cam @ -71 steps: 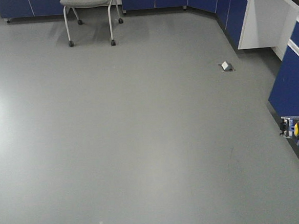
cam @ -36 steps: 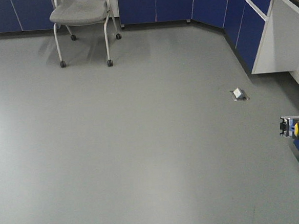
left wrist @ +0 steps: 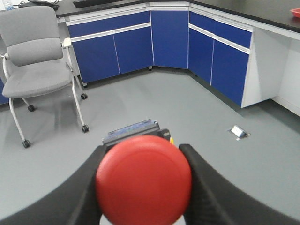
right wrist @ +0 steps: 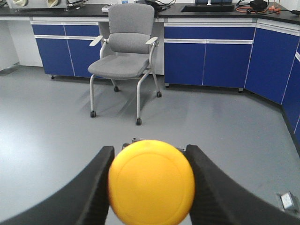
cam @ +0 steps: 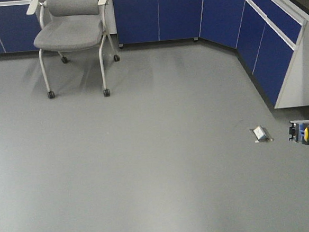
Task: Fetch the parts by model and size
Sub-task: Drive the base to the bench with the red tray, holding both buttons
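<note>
In the left wrist view my left gripper is shut on the red-capped push-button switch. Its round cap fills the gap between the black fingers, and its dark blocky base sticks out beyond them. The right wrist view shows my right gripper shut on the yellow-capped switch, its cap pressed between both fingers. In the front view the yellow-capped switch and a dark arm show only at the right edge, held above the floor. The left gripper is out of that view.
A grey wheeled chair stands on the grey floor at the back left. Blue cabinets run along the back wall and down the right side. A small metal floor box sits near the right.
In the front view the chair, cabinets and floor box have slid down the frame and grown larger. The held switch at the right edge keeps its place in the frame.
</note>
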Motion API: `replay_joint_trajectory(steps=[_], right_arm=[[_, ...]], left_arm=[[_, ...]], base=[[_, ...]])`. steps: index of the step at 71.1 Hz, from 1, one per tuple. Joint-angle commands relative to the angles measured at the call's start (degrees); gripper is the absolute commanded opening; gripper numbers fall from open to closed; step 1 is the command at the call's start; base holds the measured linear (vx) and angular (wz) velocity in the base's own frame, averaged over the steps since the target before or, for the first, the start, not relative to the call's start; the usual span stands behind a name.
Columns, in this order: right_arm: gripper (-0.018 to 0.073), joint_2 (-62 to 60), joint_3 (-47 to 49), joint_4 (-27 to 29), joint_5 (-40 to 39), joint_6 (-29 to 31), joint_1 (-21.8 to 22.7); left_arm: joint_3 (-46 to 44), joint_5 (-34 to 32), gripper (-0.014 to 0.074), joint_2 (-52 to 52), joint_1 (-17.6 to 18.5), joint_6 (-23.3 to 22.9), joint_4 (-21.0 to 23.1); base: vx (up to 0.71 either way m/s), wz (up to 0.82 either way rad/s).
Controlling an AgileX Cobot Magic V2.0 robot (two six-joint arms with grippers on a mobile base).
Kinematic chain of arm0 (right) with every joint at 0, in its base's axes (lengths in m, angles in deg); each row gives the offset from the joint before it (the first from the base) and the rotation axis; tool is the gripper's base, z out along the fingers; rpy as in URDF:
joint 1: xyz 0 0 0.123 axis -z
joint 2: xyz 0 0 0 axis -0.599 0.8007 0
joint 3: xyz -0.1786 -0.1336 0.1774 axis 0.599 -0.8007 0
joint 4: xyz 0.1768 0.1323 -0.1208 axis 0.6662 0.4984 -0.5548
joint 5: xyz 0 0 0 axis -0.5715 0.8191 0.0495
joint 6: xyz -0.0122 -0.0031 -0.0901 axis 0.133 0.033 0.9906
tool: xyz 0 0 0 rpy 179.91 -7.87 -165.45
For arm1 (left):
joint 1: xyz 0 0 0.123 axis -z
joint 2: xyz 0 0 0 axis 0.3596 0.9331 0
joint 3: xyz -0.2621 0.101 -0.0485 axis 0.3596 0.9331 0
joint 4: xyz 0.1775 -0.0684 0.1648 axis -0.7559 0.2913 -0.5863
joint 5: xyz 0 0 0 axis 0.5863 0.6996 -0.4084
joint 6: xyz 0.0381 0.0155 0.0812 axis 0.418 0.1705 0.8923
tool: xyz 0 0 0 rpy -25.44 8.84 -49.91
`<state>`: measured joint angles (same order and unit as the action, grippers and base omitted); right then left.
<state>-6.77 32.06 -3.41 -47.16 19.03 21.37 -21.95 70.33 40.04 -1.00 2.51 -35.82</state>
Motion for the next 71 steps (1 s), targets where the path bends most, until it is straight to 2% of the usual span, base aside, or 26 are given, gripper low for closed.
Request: replay_joint_trajectory(steps=[1, 71], right_arm=[[-0.0010, 0.2, 1.8, 0.0, -4.9, 0.3, 0.2], [-0.0010, 0.2, 1.8, 0.0, -4.9, 0.3, 0.2]], left_arm=[[-1.6, -4.5, -0.0006, 0.5, 0.3, 0.0, 0.1], [-1.6, -4.5, -0.0006, 0.5, 0.3, 0.0, 0.1]], base=[[0.66, -0.05], [0.60, -0.04]])
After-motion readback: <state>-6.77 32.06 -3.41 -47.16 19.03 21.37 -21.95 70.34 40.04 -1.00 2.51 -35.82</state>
